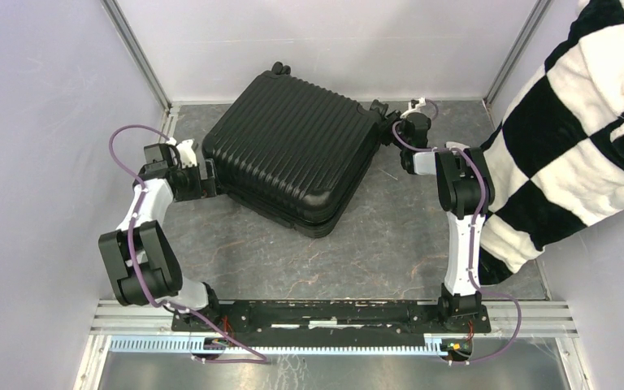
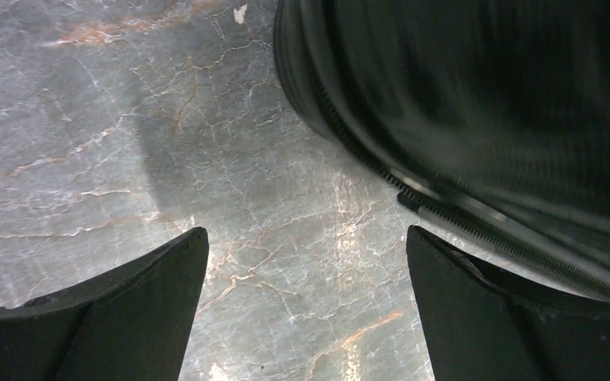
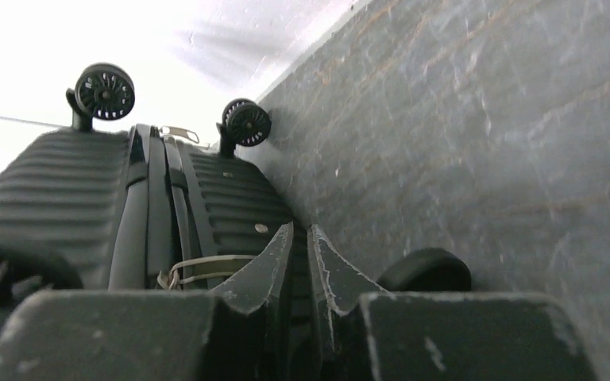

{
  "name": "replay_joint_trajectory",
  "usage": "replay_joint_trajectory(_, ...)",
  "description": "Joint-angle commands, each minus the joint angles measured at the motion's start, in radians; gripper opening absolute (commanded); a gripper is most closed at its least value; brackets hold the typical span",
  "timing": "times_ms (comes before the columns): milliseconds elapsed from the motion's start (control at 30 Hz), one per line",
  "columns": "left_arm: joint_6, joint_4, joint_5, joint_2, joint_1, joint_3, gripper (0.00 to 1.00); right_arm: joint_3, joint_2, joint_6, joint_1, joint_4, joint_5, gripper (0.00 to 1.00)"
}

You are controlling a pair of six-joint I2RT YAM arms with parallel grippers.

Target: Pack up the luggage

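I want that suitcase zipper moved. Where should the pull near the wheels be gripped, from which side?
Probably pinch the pale zipper pull by its loop, coming from the wheel end like the right gripper; it lies loose along the luggage seam.

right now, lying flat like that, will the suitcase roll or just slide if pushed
Probably slides rather than rolls: the suitcase lies flat on its broad shell, wheels sticking out sideways. The ribbed hard shell likely stays stiff. It looks bulky, so an off-centre push may just pivot it.
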Motion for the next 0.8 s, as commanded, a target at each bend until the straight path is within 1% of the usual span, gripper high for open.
replay_joint_trajectory(0,-0.093,0.089,-0.026,0.06,-0.007,0.068,1.0,-0.18,-0.142,-0.002,0.086,0.146,-0.127,0.16)
replay_joint_trajectory(67,-0.11,0.102,-0.044,0.092,-0.01,0.101,1.0,-0.289,-0.213,-0.014,0.119,0.188,-0.109,0.14)
replay_joint_trajectory(200,-0.145,0.094,-0.082,0.217,-0.017,0.217,1.0,-0.574,-0.377,-0.067,0.209,0.254,-0.052,0.12)
replay_joint_trajectory(300,-0.174,0.058,-0.095,0.331,-0.019,0.354,1.0,-0.701,-0.477,-0.14,0.308,0.237,-0.031,0.11)
replay_joint_trajectory(367,-0.185,0.021,-0.097,0.409,-0.021,0.483,1.0,-0.769,-0.527,-0.183,0.396,0.225,-0.023,0.11)
replay_joint_trajectory(400,-0.191,0.003,-0.101,0.443,-0.02,0.517,1.0,-0.8,-0.549,-0.2,0.424,0.21,-0.013,0.11)
replay_joint_trajectory(433,-0.196,-0.017,-0.109,0.479,-0.021,0.593,1.0,-0.823,-0.572,-0.215,0.444,0.2,-0.004,0.11)
replay_joint_trajectory(467,-0.202,-0.042,-0.127,0.51,-0.019,0.627,1.0,-0.849,-0.59,-0.224,0.447,0.191,0.002,0.11)
replay_joint_trajectory(500,-0.209,-0.076,-0.147,0.537,-0.018,0.699,1.0,-0.873,-0.615,-0.225,0.44,0.169,0.023,0.11)
replay_joint_trajectory(567,-0.228,-0.123,-0.134,0.563,-0.009,0.751,1.0,-0.913,-0.666,-0.227,0.4,0.138,0.067,0.1)
replay_joint_trajectory(633,-0.232,-0.121,-0.111,0.543,-0.004,0.726,1.0,-0.925,-0.698,-0.239,0.341,0.117,0.065,0.1)
replay_joint_trajectory(767,-0.191,-0.132,-0.108,0.455,-0.001,0.658,1.0,-0.886,-0.771,-0.308,0.223,-0.004,0.106,0.1)
